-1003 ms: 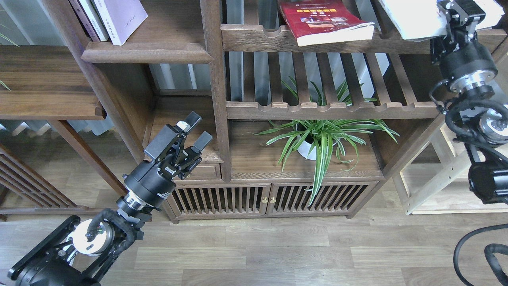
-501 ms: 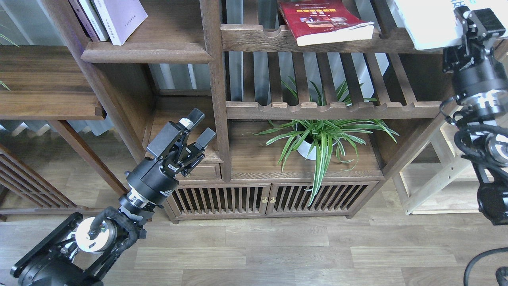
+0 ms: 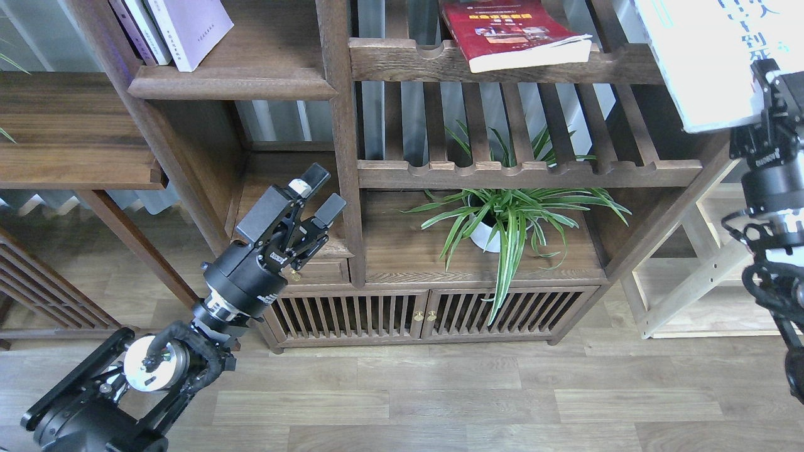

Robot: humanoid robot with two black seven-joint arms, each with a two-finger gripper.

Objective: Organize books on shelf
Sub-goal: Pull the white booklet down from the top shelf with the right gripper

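My right gripper [image 3: 771, 80] at the top right is shut on the lower edge of the large white book with blue Chinese characters [image 3: 703, 56] and holds it in the air, tilted, in front of the bookcase's right post. The dark red book [image 3: 510, 32] lies flat on the top slatted rack. The pale lavender-white book [image 3: 190, 26] leans with other thin books on the solid dark-brown shelf [image 3: 232, 83] at the top left. My left gripper [image 3: 320, 191] is open and empty, low in front of the bookcase's middle post.
A potted spider plant [image 3: 502, 220] stands on the lower board under the slatted rack [image 3: 527, 172]. Slatted cabinet doors [image 3: 427, 314] are below. A pale unfinished-wood rack [image 3: 697, 282] stands at the right, a dark side shelf [image 3: 69, 132] at the left.
My right gripper has pulled the white book off the top slatted rack, rightward and down toward me. My left gripper has crept slightly up and to the right, still open.
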